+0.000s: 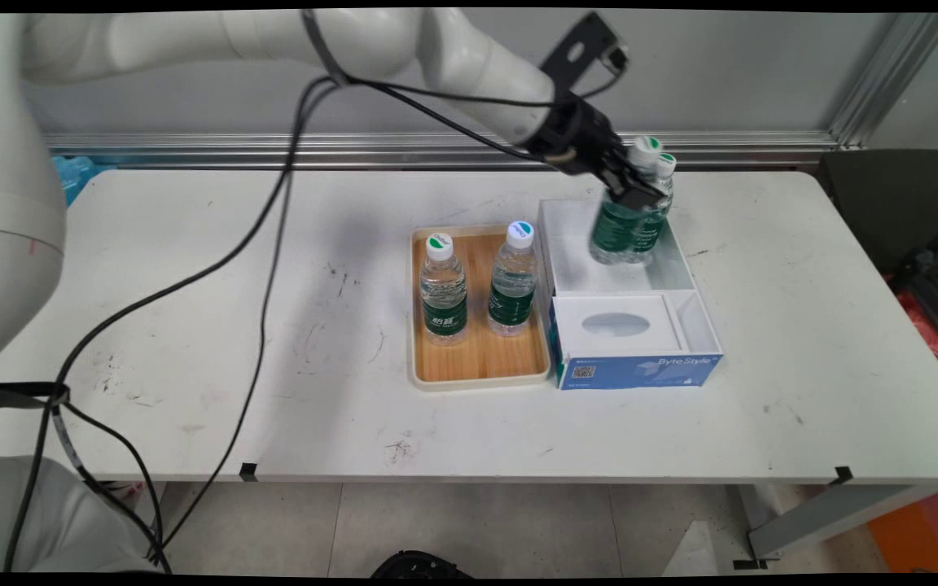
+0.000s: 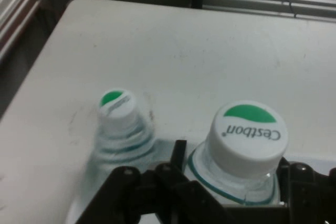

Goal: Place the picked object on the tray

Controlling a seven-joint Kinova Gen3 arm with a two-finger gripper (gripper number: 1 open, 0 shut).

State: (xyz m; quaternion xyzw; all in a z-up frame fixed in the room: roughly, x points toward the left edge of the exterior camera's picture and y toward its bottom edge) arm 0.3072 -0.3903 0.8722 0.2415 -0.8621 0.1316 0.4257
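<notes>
clear glossy plastic bottles (image 1: 444, 291) — smooth wooden tray (image 1: 481, 350), printed cardboard box (image 1: 636, 370), scuffed matt table (image 1: 192, 325).

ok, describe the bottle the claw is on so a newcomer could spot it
Start at the white open box with the blue front, right of the wooden tray. Two water bottles stand in its far compartment. The one meant is the left of that pair, with the claw around its neck, unlike its free neighbour.

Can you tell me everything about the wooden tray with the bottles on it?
The wooden tray is a flat rectangle with a pale raised rim and a bamboo-looking floor. It lies on the white table, against the left side of the white box. Two capped water bottles stand upright near its middle.
</notes>
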